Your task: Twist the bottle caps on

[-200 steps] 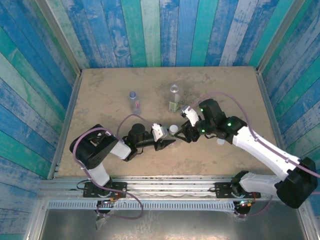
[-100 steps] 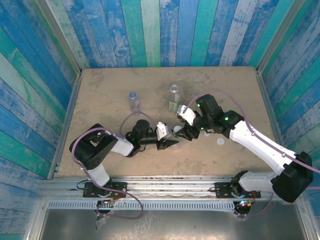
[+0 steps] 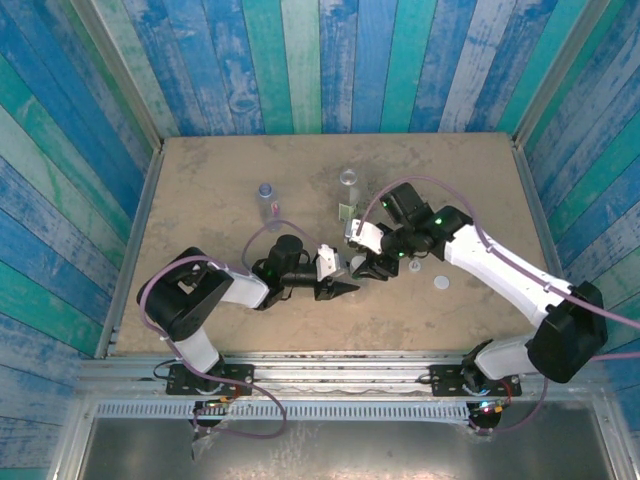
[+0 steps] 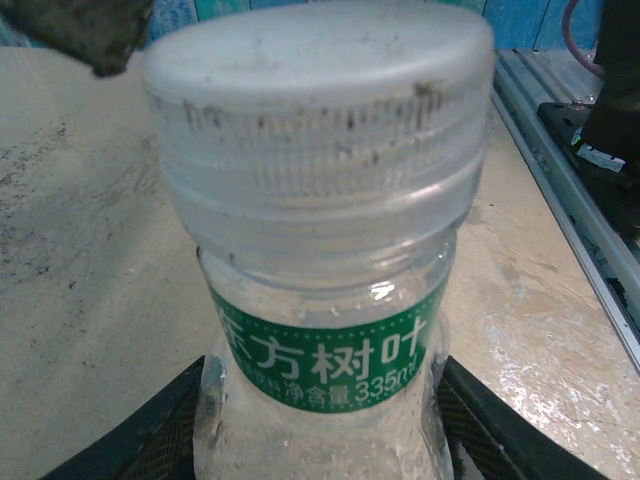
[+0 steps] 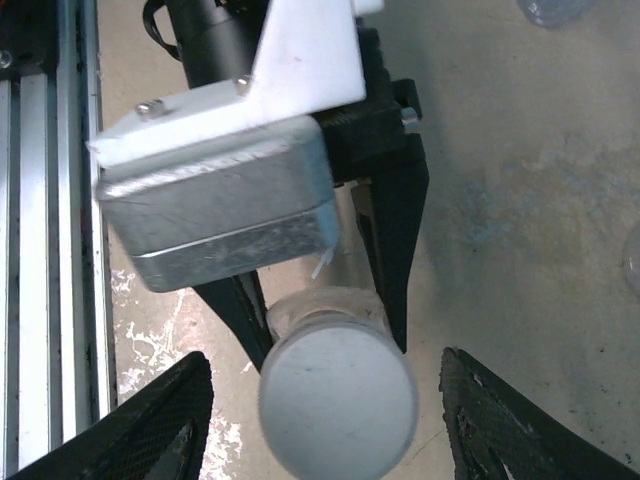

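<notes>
A clear bottle with a green label (image 4: 325, 350) stands upright in my left gripper (image 4: 320, 440), which is shut on its body from both sides. A white cap (image 4: 320, 90) sits on its neck. From above, the same cap (image 5: 338, 400) lies between my right gripper's (image 5: 324, 356) two fingers (image 5: 500, 420), with a gap on each side; that gripper is open. In the top view the left gripper (image 3: 340, 279) and right gripper (image 3: 362, 266) meet mid-table at this bottle. A bluish-purple-labelled bottle (image 3: 266, 196) and another clear bottle (image 3: 348, 186) stand further back.
A loose white cap (image 3: 441, 283) lies on the table to the right of the grippers. The metal rail (image 5: 40, 200) at the table's near edge runs some way from the held bottle. Striped plank walls (image 3: 300, 60) enclose the table on three sides.
My right gripper has turned above the capped bottle, its fingers now on either side of the cap. The left gripper with the bottle shifted slightly right.
</notes>
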{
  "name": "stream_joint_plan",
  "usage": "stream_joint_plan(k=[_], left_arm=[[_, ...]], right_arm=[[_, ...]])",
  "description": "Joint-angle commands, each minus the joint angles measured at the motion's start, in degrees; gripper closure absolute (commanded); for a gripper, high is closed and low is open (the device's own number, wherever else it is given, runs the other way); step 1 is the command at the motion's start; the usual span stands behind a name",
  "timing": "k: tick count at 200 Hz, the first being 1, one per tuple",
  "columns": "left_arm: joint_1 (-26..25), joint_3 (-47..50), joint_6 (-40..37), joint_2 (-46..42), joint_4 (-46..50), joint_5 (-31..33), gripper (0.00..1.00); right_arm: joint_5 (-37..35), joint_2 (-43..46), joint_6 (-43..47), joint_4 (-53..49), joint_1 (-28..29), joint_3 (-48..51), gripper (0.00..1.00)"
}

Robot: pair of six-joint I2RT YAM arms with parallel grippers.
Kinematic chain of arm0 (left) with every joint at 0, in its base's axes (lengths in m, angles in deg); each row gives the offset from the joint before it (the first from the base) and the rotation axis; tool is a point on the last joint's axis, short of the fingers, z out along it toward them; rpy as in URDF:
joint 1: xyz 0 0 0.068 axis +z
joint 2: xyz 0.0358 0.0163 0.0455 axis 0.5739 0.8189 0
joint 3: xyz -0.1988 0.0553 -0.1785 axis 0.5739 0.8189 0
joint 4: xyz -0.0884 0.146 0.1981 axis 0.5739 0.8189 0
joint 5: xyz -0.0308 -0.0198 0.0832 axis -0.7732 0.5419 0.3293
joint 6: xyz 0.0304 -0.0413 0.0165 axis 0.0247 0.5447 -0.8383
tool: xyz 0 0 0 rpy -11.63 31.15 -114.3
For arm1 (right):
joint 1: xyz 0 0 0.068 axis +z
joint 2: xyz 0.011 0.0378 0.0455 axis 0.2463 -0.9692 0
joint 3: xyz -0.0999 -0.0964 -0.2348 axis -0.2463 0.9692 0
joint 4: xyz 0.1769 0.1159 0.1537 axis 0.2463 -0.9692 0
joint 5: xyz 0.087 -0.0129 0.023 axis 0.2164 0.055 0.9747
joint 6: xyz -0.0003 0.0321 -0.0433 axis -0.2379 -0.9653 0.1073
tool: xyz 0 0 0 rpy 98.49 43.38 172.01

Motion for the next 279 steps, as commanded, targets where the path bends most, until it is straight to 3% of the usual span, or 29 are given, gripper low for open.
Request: stream_joint_plan(k=[1,43,84,159,185,221,250,279], left_arm=[[-0.22,1.05,-0.33,-2.3,4.01,-1.3,0.46],[-0.29,0.96,-0.39,-2.2,4.29,-0.81,0.46],[-0.25,1.64,2.27,-2.25,1.17,1.86,0.46],[-0.54,1.88,6.03,-3.36,-1.62,6.44,0.46],[-0.79,1.75,6.21,-2.76,-1.94,5.89,0.46],[-0.82,2.15,6.26,-2.89,-2.83,3.73,0.46],[-0.82,2.21,5.25,-4.52,-1.98,0.44,0.46],[-0.82,1.84,4.38,-6.06,-0.48,-4.01,0.46]], right_arm=[[1.44,-1.19,0.99,-2.43,-0.47,-1.52,0.39],[2.72,-1.99,0.25,-2.22,-1.67,-1.66,0.53],[0.68,-2.52,-3.3,-1.8,-1.8,-1.78,0.59],[-16.16,2.24,-32.77,7.8,1.36,5.38,0.6],[-20.64,5.78,-36.66,10.96,4.8,8.68,0.6],[-15.28,11.29,-29.36,14.78,4.93,12.2,0.5],[-8.11,15.92,-21.11,16.78,4.11,14.32,0.22],[1.37,18.35,-16.95,19.77,0.32,16.46,0.22]])
